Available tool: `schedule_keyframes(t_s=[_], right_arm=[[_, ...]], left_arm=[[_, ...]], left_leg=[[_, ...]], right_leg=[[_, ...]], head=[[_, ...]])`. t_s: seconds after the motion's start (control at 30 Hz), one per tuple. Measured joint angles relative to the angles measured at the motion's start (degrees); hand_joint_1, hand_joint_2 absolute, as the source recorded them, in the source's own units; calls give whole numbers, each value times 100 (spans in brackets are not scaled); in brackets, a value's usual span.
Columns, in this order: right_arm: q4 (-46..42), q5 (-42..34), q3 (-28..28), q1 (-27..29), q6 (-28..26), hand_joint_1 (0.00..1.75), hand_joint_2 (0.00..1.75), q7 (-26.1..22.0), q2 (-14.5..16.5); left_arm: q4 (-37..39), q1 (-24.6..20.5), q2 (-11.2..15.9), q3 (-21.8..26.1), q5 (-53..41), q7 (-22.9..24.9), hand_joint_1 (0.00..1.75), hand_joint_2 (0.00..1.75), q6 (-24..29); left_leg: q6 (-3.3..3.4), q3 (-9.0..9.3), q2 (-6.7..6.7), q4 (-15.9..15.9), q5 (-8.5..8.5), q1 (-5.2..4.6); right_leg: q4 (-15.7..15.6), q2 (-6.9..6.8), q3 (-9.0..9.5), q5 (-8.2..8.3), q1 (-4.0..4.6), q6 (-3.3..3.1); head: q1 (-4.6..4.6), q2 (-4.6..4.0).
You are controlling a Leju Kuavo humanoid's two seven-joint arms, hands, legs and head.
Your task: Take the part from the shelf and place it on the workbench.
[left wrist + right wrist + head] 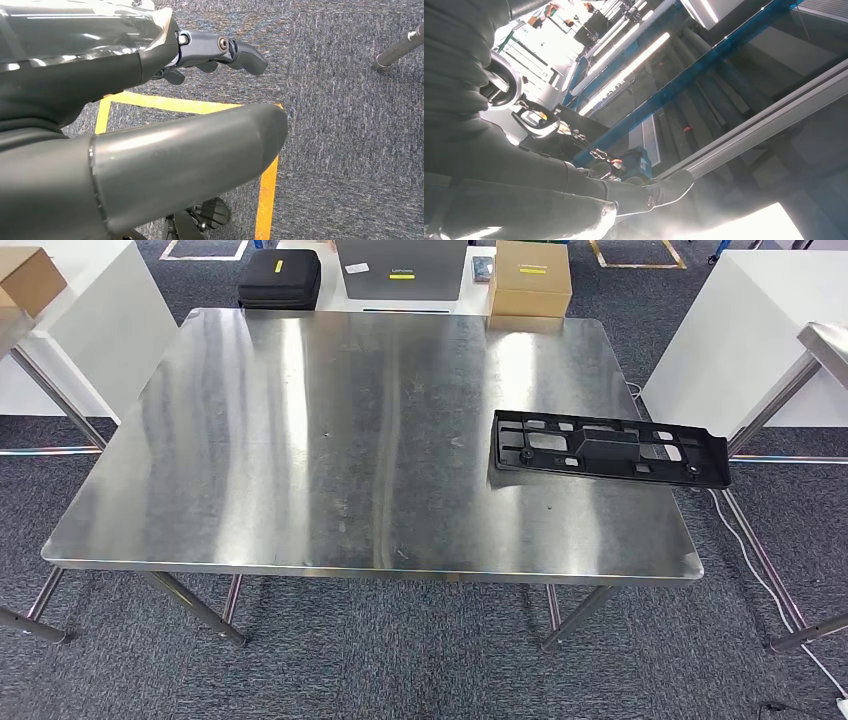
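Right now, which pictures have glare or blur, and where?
Head view: sharp; soft streaky reflections on the steel workbench, black part clear. Left wrist view: the left hand shows a highlight. Right wrist view: strong glare and haze around the right hand.

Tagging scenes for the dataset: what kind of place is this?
Probably a robotics lab or test workshop. A stainless-steel workbench carries a black plastic part, cardboard boxes and a black case sit behind it, and yellow floor tape marks zones on grey carpet.

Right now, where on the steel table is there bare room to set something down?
The workbench is bare from its left edge across to the black part. The right edge is crowded: the part lies there and overhangs it.
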Motion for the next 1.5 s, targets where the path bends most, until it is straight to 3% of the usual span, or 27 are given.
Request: schedule_keyframes(t_s=[0.4, 0.47, 0.53, 0.57, 0.6, 0.67, 0.73, 0.77, 0.83, 0.93, 1.0, 1.2, 1.5], right_arm=[[0, -5, 0, 0, 0, 0, 175, 0, 0], [68, -248, -4, 137, -1, 0, 175, -33, -12], [633, -891, -13, 273, 5, 0, 175, -491, -33], [1235, -1169, -44, 8, 8, 0, 175, -1055, -37], [1994, -1256, -84, -615, 12, 0, 175, -1845, -37], [3566, -1036, -152, -2196, 26, 0, 175, -4008, -38], [4590, -891, -110, -3152, 125, 0, 175, -6412, -58], [4862, -944, -64, -3488, 265, 0, 175, -7327, -52], [5044, -1099, 15, -4028, 753, 0, 175, -8230, -15], [4771, -1269, 49, -4479, 1511, 0, 175, -8092, 53], [4630, -1229, 58, -4691, 1695, 0, 175, -8038, 93], [3934, -1160, 77, -4830, 2544, 0, 175, -8028, 127], [3806, -1027, 95, -5068, 2760, 0, 175, -8024, 144]], left_arm=[[0, 0, 1, 0, -1, 4, 0, 0, 2], [1, -1, 1, -4, -77, 230, 0, 0, 71], [2, -1, -4, -19, -215, 803, 0, 0, 199], [3, 6, -10, -26, -274, 1071, 0, 0, 252], [3, 21, -20, -30, -309, 1235, 0, 0, 283], [5, 74, -41, -30, -354, 1339, 0, 0, 312], [8, 122, -57, -29, -385, 1378, 0, 0, 317], [9, 128, -59, -30, -401, 1392, 0, 0, 309], [9, 101, -45, -30, -422, 1410, 0, 0, 255], [5, 76, -1, -31, -428, 1402, 0, 0, 151], [6, 82, 11, -30, -427, 1388, 0, 0, 122], [5, 85, 13, -5, -410, 1362, 0, 0, 141], [7, 85, 40, 33, -387, 1346, 0, 0, 151]], left_leg=[[0, 0, 0, 0, 0, 0], [0, 8, 0, 1, 0, 0], [5, 27, -11, 2, -4, 7], [13, 24, -39, 3, 1, 9], [22, 11, -79, 3, 9, 13], [39, -24, -159, 5, 28, 18], [36, -26, -143, 4, 19, 1], [39, -27, -109, 3, 7, -18], [48, -16, -43, 1, -13, -49], [48, 23, -18, -2, -36, -45], [51, 24, -17, -3, -32, -40], [54, 24, -20, -1, -26, -42], [54, 11, -22, 1, -27, -44]], right_leg=[[0, 0, -1, 0, 0, 0], [-1, 0, -4, -1, 0, -1], [-11, -9, -1, -1, 7, -1], [-17, -40, 3, -1, 9, 0], [-27, -82, 11, -1, 12, 0], [-44, -169, 34, -2, 17, 2], [-43, -157, 62, -2, 3, 12], [-34, -124, 60, -3, -14, 19], [-17, -61, 41, -13, -43, 35], [-14, -33, 35, -37, -41, 41], [-12, -32, 42, -37, -38, 40], [-9, -33, 44, -34, -42, 40], [-10, -33, 77, -34, -44, 41]], head=[[0, 0], [-2, 0], [-6, 0], [-8, 0], [-12, 0], [9, 0], [40, 0], [33, 0], [-3, 0], [-23, 0], [-21, 0], [-22, 0], [-22, 0]])
